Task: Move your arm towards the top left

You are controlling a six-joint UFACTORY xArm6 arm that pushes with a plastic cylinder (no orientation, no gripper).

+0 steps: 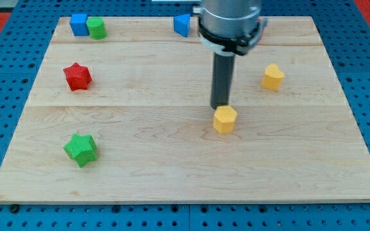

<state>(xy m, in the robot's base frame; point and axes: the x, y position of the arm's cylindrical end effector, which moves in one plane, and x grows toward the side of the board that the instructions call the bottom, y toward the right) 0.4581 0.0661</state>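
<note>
Looking at the board (172,173), you've got my tip (220,106) parked near the middle, right at the top edge of the yellow hexagon (225,119), touching it or as good as. No gripper on this rig, just the bare rod, so nothing's held. The target is the top-left corner, where the blue block (78,24) and green cylinder (96,28) sit side by side. I'd say the move hasn't really started, since that corner is well away. Next you'd slide the tip diagonally up and left across bare wood. The red star (78,76) sits below that line and the blue wedge (182,25) above it, so just stop short of the corner pair.
</note>
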